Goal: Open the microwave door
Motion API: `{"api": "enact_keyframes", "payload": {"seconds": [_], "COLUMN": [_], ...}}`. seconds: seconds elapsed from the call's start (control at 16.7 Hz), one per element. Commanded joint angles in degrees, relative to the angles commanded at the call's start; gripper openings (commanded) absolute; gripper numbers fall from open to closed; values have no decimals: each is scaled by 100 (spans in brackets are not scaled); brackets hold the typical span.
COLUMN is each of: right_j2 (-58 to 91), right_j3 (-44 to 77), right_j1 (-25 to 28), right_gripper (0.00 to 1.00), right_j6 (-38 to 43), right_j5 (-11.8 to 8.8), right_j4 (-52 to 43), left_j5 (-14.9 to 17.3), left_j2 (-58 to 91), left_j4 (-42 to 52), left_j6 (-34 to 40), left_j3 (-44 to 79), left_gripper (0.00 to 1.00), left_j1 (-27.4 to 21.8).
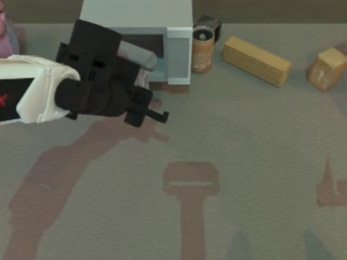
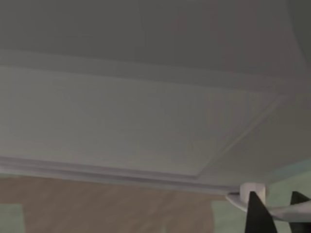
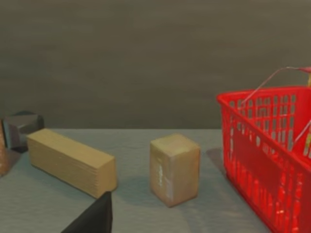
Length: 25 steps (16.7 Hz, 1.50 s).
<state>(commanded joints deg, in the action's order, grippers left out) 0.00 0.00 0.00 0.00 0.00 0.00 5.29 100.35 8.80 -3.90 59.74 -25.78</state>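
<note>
The white-silver microwave (image 1: 135, 13) stands at the back of the table, left of centre, with its grey control panel (image 1: 180, 54) on its right side. A strip of pale teal inside (image 1: 156, 71) shows beside the panel, so the microwave door (image 2: 121, 121) stands partly swung out. In the top view my left arm hides most of the door. My left gripper (image 1: 154, 112) sits in front of the microwave. In the left wrist view the left gripper (image 2: 277, 206) has its fingertips apart. My right gripper (image 3: 97, 218) is parked outside the top view.
A brown can (image 1: 202, 51) and a dark grey object (image 1: 209, 26) stand right beside the control panel. Further right lie a long tan block (image 1: 256, 59) and a tan box (image 1: 327, 67). A red basket (image 3: 272, 160) stands beyond them. A pink thing (image 1: 4, 32) sits at the far left edge.
</note>
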Motion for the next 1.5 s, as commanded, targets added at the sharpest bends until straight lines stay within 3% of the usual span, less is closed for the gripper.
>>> {"api": "enact_keyframes", "payload": {"seconds": [1.08, 1.5], "right_j2": [0, 0], "right_j3": [0, 0], "right_j1": [0, 0], "right_gripper": [100, 100], "right_j6": [0, 0], "right_j5": [0, 0], "right_j4": [0, 0], "left_j5": [0, 253], "left_j2": [0, -109], "left_j4": [0, 16], "left_j6": [0, -280], "left_j3": [0, -105], "left_gripper": [0, 0], "left_j1": [0, 113]}}
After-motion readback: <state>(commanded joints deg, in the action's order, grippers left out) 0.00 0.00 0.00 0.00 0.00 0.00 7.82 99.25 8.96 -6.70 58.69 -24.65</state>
